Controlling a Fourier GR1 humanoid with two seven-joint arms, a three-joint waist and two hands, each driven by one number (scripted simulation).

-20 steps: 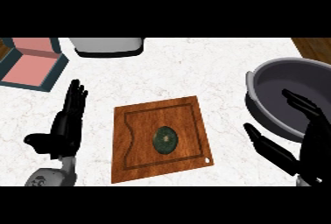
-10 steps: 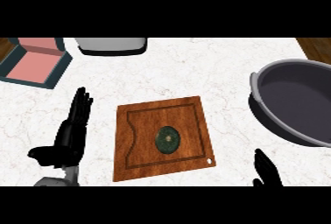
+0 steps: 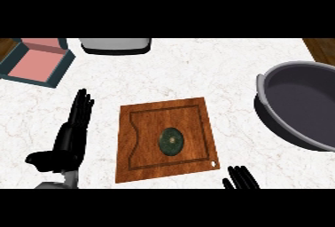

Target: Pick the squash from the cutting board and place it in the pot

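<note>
Resting left hand (image 3: 68, 139) (fingers straight) beside cutting board (image 3: 167, 138); right hand (image 3: 241, 179) fingertips straight.

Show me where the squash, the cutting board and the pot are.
squash (image 3: 172, 140), head view, on its round top.
cutting board (image 3: 167, 115), head view, on bare wood above the squash.
pot (image 3: 262, 116), head view, on its left rim.

I am looking down at the wooden cutting board (image 3: 167, 139) lying on the white desk (image 3: 183, 71), with the dark green squash (image 3: 172, 141) sitting on it. My left robot hand (image 3: 68, 142) is resting open left of the board, and only the fingertips of my right robot hand (image 3: 241, 179) are showing at the lower edge. The grey pot (image 3: 297, 106) is standing well apart at the right.
</note>
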